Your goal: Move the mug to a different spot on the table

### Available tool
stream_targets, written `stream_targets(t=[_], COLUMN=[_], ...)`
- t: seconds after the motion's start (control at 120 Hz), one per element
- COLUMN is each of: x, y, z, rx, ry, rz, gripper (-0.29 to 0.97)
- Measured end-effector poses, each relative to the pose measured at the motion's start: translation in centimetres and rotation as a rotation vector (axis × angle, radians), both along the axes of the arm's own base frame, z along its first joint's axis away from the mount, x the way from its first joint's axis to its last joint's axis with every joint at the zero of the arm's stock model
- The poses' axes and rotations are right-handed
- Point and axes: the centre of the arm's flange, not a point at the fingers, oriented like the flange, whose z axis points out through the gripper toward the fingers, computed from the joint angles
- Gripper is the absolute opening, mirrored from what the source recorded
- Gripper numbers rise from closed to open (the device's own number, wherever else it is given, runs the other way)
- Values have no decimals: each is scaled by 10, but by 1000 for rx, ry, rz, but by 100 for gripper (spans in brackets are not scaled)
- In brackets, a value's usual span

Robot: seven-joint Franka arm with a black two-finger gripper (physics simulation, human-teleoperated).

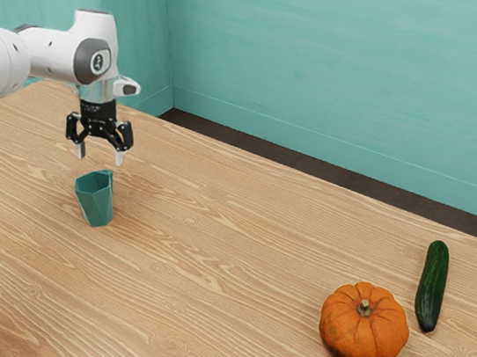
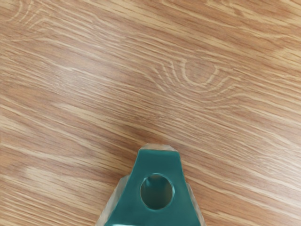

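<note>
A dark teal mug [image 1: 95, 196] stands upright on the wooden table [image 1: 236, 258], at the exterior view's left. My gripper [image 1: 98, 155] hangs just above the mug's rim, fingers apart and pointing down, touching nothing. In the wrist view the mug [image 2: 153, 193] lies right under my hand, seen from above, with its handle and the round hole through it facing the camera.
An orange pumpkin [image 1: 364, 324] sits near the front at the exterior view's right. A dark green cucumber [image 1: 431, 285] lies just beyond it, close to the table's edge. A teal wall stands behind the table.
</note>
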Motion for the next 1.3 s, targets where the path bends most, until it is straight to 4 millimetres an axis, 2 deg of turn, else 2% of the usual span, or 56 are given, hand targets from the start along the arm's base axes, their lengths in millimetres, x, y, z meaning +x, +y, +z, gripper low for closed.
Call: stream_targets(t=[0.117, 0.292, 0.6, 0.925, 1.3], x=[7, 10, 12, 12, 12], y=[8, 9, 8, 8, 7], z=[-16, -41, -68, -76, -75], rx=[1, -13, -29, -32, -31], ry=[-6, 4, 10, 6, 5], rz=[-25, -50, -70, -81, -74], gripper=[68, 68, 68, 66, 43])
